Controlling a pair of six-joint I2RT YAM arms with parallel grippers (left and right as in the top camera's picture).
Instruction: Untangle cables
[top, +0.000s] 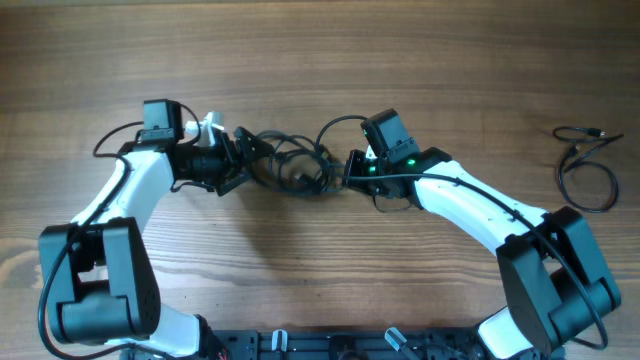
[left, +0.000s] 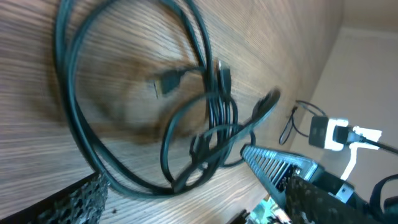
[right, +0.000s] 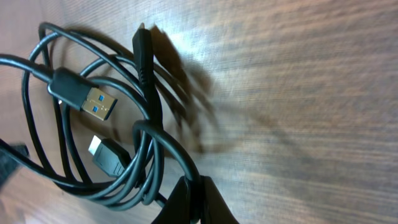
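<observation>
Right hand clenches a strand of the cables, apparently holding the tangle up off the table while the left hand gapes released beside it, ready to regrip.

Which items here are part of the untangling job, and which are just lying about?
Job:
- tangle
- loose cable, far right, apart
- left tool
- right tool

Not job:
- arm wiring
- table
</observation>
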